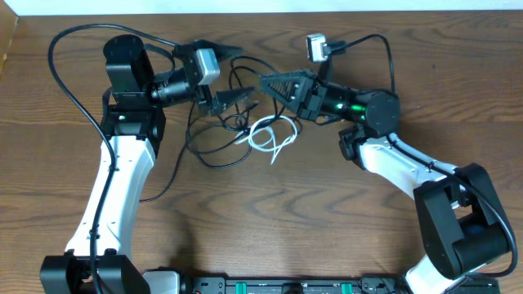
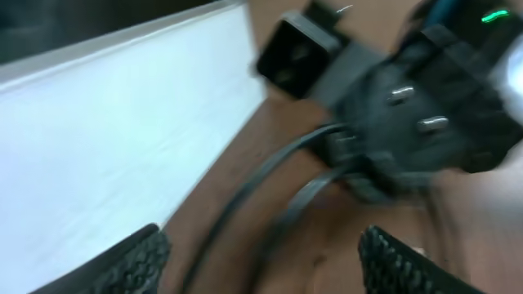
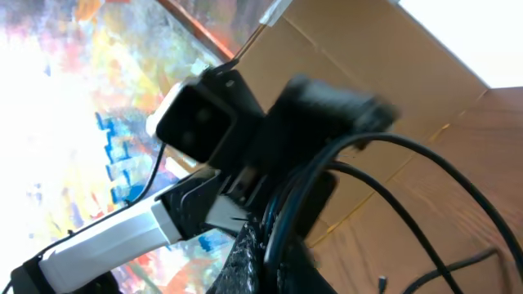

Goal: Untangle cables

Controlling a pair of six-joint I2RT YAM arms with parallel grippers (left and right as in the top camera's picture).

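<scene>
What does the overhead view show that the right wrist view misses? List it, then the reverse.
Only overhead: the white cable, loosely coiled, and the right arm's camera. Only right wrist: a cardboard box and a colourful backdrop. Both: the right gripper shut on black cables, and the left arm's camera.

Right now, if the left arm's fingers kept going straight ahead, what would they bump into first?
Probably the thin black cables stretched just ahead of the open left fingers. Right behind them sit the right arm's black fingers, which hold those cables. The picture is blurry, so depth is uncertain.
</scene>
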